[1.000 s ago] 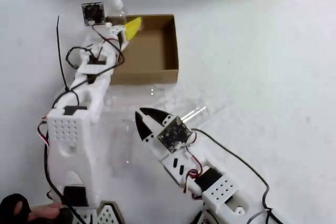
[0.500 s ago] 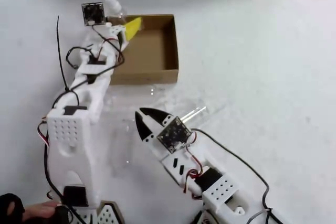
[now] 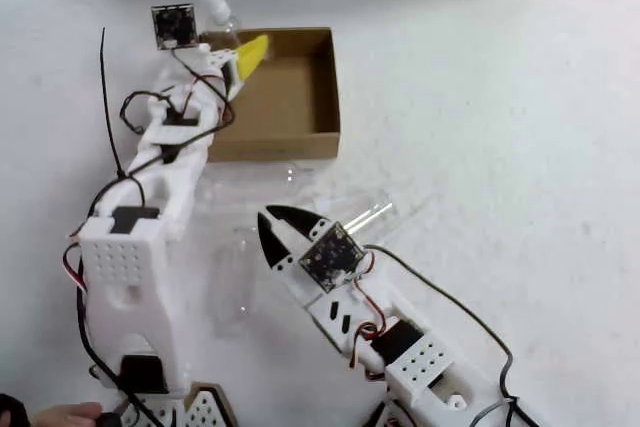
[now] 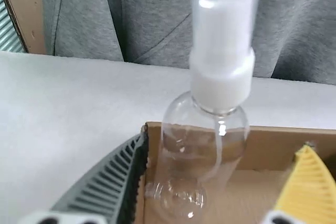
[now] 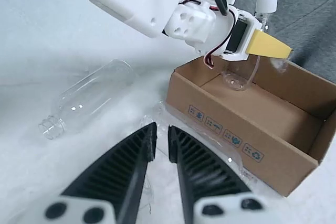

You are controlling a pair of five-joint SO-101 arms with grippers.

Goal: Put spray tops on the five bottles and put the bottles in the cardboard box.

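Cardboard box (image 3: 290, 97), open on my white tabletop (image 3: 520, 127), is where the work stands: I judge this the boxing step for one finished bottle. My left arm (image 3: 150, 207) stretches to the box's far left corner. The left jaws stand apart on either side of a clear bottle (image 4: 205, 135), upright just inside that corner. The grey jaw lies close against it and the yellow one is clear of it. Whether its base rests on the box floor I cannot tell. My right arm (image 3: 400, 337) sits toward the front of the tabletop, the right jaws empty and a narrow slit apart, aimed at the box. A topless bottle (image 5: 86, 98) lies on its side near them. The white spray top (image 4: 223, 40) is seated on the boxed bottle's neck. Next, I reckon, the left jaws must draw away without tipping it; the lying bottle then calls for a wider opening of the right jaws.
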